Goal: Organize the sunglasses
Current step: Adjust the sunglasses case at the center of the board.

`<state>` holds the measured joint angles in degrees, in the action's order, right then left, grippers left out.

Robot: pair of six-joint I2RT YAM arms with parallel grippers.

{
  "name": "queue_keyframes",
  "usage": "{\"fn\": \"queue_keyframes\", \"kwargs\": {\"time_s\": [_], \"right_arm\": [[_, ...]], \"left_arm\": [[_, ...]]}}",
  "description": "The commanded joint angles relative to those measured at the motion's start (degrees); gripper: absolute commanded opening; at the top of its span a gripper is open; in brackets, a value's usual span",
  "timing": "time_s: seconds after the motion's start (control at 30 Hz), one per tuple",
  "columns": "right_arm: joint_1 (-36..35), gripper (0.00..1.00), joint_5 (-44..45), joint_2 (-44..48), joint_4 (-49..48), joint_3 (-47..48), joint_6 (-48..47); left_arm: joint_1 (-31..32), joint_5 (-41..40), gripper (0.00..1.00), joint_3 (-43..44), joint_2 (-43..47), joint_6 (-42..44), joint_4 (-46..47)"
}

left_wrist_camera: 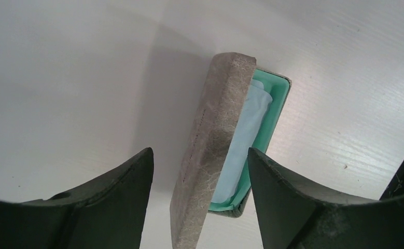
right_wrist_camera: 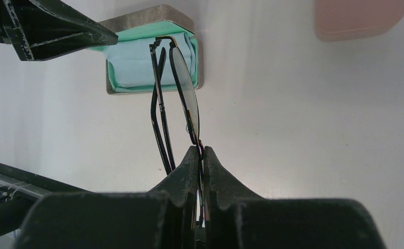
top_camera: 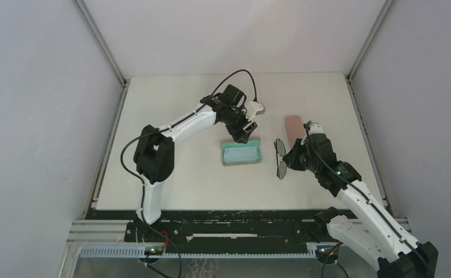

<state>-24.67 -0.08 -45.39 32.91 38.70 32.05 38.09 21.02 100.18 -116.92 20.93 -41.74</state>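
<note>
Right end effector point(right_wrist_camera: 200, 150), thin wire sunglasses point(right_wrist_camera: 188, 98)

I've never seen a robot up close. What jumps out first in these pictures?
Probably the sunglasses, thin black wire with dark lenses, pinched in the right gripper right of centre. Just beside them lies an open case with mint-green lining and a light blue cloth inside, the left gripper open around its raised lid. A pink case lies farther back.

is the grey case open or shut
Open: the case lid stands up inside the open left hand, green lining and blue cloth showing.
</note>
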Motion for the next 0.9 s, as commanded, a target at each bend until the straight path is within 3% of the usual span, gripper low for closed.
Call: {"fn": "queue_keyframes", "kwargs": {"time_s": [0.0,0.2,0.5,0.87], "right_arm": [[0.61,0.00,-0.71,0.74,-2.16,0.26,-1.29],[0.90,0.00,-0.97,0.75,-2.17,0.27,-1.39],[0.98,0.00,-1.31,0.87,-2.05,0.31,-1.37],[1.04,0.00,-1.39,2.07,-2.04,-0.35,-1.22]], "left_arm": [[-0.38,2.95,0.71,3.04,-0.76,2.10,-1.71],[-0.55,2.80,0.65,4.46,-2.87,2.36,-3.18],[-1.23,4.30,0.44,5.20,-3.51,2.15,-4.55],[-1.52,5.53,0.24,0.86,2.64,-3.71,-1.60]]}}
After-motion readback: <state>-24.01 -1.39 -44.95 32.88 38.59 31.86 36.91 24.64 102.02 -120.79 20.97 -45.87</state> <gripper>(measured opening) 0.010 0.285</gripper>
